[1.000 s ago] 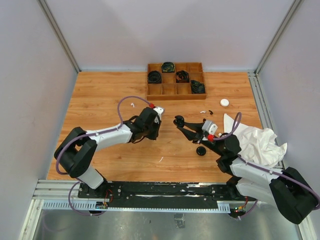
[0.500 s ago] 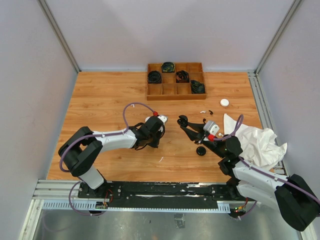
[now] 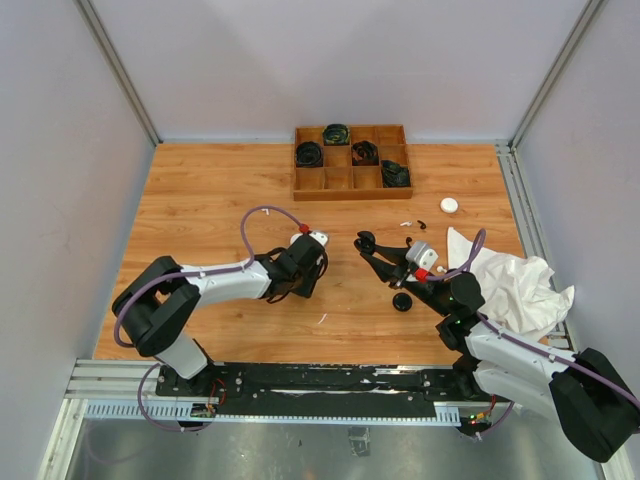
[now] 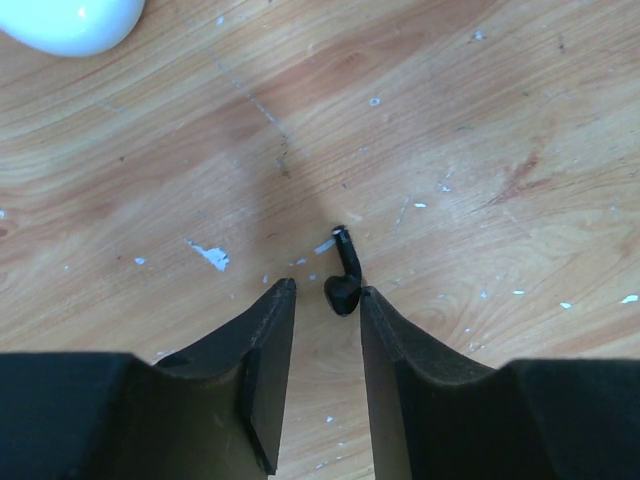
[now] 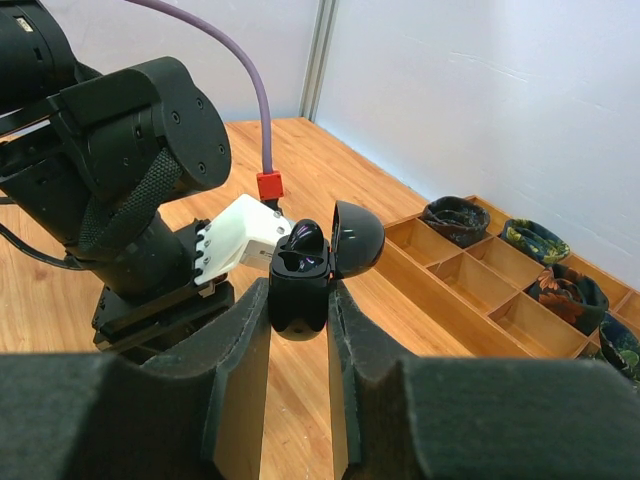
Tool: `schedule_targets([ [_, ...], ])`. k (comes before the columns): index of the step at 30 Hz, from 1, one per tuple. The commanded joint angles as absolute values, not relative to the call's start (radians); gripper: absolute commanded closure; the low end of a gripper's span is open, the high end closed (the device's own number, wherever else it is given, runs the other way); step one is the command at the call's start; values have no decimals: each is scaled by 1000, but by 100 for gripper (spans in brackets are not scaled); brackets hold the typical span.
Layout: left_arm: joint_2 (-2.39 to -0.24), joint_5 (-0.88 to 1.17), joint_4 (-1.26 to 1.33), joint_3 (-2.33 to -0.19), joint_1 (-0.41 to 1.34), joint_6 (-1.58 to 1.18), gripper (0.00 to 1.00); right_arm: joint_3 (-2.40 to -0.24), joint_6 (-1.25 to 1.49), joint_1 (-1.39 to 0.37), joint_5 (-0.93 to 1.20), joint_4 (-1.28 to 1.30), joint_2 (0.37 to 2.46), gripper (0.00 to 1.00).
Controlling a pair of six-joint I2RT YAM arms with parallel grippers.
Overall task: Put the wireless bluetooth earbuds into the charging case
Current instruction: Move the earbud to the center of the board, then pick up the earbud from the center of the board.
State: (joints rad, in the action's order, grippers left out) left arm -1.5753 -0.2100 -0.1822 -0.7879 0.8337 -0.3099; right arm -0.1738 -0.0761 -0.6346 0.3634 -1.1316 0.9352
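Your left arm has moved down a little toward the tabletop (image 3: 200,200) over the last second, and its fingers, pressed together a moment ago, have parted. The left end effector (image 4: 325,292) now stands at a narrow gap, tips down at the wood, gripping nothing. A black earbud (image 4: 347,272) lies flat on the tabletop between those tips. Its bulb sits next to the finger on the right of the wrist view, and its stem points away from the end effector. You can see bare wood between the bulb and the other finger. A rounded white thing (image 4: 70,18) sits in the top left corner of that view, cut off by the edge; you cannot tell what it is.

Your right end effector (image 5: 300,312) is clamped on the black charging case (image 5: 297,290), holding it upright above the tabletop with its lid hinged open to the right. From overhead, the case hangs just right of the left wrist.

Further out, a black puck (image 3: 402,302) rests on the wood beside the right arm. Beyond it lie a small white earbud (image 3: 405,223) and a white round case (image 3: 450,205). A crumpled white cloth (image 3: 515,285) fills the right edge. The wooden tray (image 3: 350,185) at the far side holds rolled dark cloths (image 3: 310,153) in some compartments.
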Motion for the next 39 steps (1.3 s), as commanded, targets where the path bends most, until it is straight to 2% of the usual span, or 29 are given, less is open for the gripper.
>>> schedule_targets([
  [1,-1539,-284,-235,-769,842,-329,61,-175,-76,-664,365,-1160,933,98],
  [9,-1514,-337,-234,-757,785,-340,57,-179,-72,-664,380,-1164,942,98],
  [16,-1470,-250,-135,-736,690,-366,53,-180,-74,-664,376,-1158,945,97],
  [22,-1450,-166,-134,-742,683,-385,53,-184,-78,-664,379,-1132,931,97],
  [30,-1391,-66,-75,-666,684,-543,53,-188,-75,-663,394,-1141,965,97],
  [35,-1437,-51,-64,-683,683,-572,59,-188,-70,-664,405,-1150,971,96],
  [39,-1457,-28,-52,-693,683,-577,59,-187,-78,-664,395,-1128,955,96],
])
